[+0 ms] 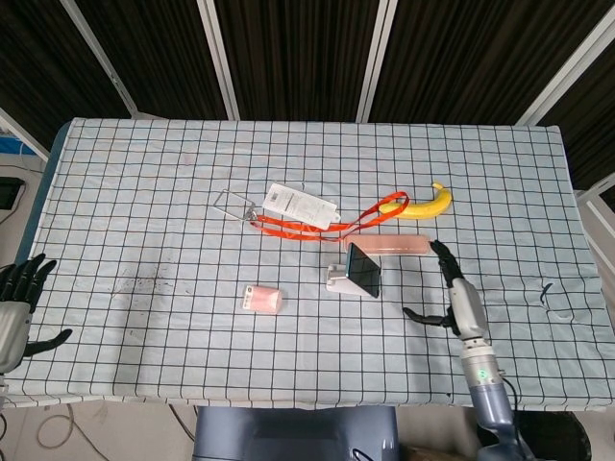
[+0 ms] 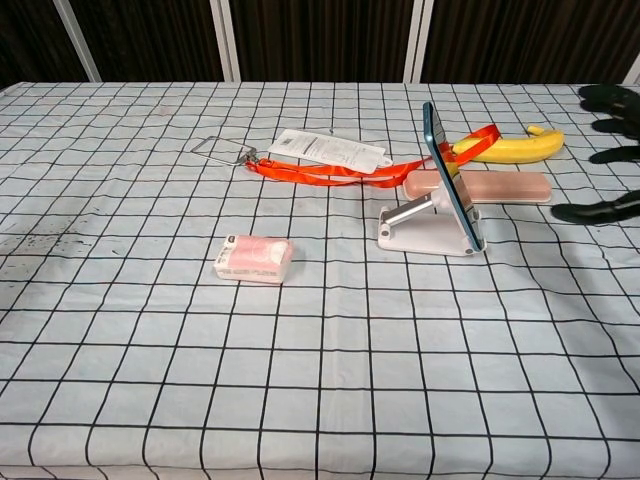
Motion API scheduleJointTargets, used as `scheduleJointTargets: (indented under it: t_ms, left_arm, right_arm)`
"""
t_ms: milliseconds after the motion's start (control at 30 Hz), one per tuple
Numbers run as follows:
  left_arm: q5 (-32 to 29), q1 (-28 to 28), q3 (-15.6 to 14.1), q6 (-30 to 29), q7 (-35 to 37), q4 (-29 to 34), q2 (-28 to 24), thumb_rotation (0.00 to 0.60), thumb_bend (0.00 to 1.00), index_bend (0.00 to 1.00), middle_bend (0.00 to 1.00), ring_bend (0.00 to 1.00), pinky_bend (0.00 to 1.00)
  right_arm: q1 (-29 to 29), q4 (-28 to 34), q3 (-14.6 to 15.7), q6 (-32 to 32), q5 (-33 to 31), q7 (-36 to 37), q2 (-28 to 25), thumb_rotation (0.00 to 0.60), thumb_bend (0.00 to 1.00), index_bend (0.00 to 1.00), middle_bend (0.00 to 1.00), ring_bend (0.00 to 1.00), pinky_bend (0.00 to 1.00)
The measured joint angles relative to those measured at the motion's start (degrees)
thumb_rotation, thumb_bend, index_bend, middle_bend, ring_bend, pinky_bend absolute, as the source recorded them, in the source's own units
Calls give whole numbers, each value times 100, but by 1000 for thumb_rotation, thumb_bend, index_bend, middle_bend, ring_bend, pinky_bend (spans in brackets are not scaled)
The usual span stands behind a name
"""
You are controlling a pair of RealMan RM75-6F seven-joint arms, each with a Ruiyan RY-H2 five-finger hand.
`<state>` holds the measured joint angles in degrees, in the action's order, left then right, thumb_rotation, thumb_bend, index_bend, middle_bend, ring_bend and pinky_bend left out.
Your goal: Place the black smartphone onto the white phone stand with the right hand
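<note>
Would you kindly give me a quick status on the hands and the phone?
Right hand open, clear of the white phone stand. Black smartphone propped on the stand, leaning back. Left hand open at table's edge. Nothing in the way.

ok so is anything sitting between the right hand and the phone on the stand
A long pink case is, lying flat on the table. The right hand is open, apart from the black smartphone, with the case and some bare checked tablecloth between them. The phone already leans on the white phone stand.
</note>
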<state>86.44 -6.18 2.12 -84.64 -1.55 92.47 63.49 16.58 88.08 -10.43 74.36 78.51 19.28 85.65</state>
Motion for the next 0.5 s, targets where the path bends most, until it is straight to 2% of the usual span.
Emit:
scheduleJointTargets:
  t_ms: [133,500]
  left_arm:
    - [39,18,-8,-53,-67,-33,31,600,0,0,0,0,0]
    - [-35,34,-15,-33,-425,-62,89,600,0,0,0,0,0]
  right_arm:
    - [-222,259,200,65,38,-418,-783,600,94,0,0,0,144]
    - [-678,640,514,550,-1,-2501,-1749,600,76,0,0,0,141]
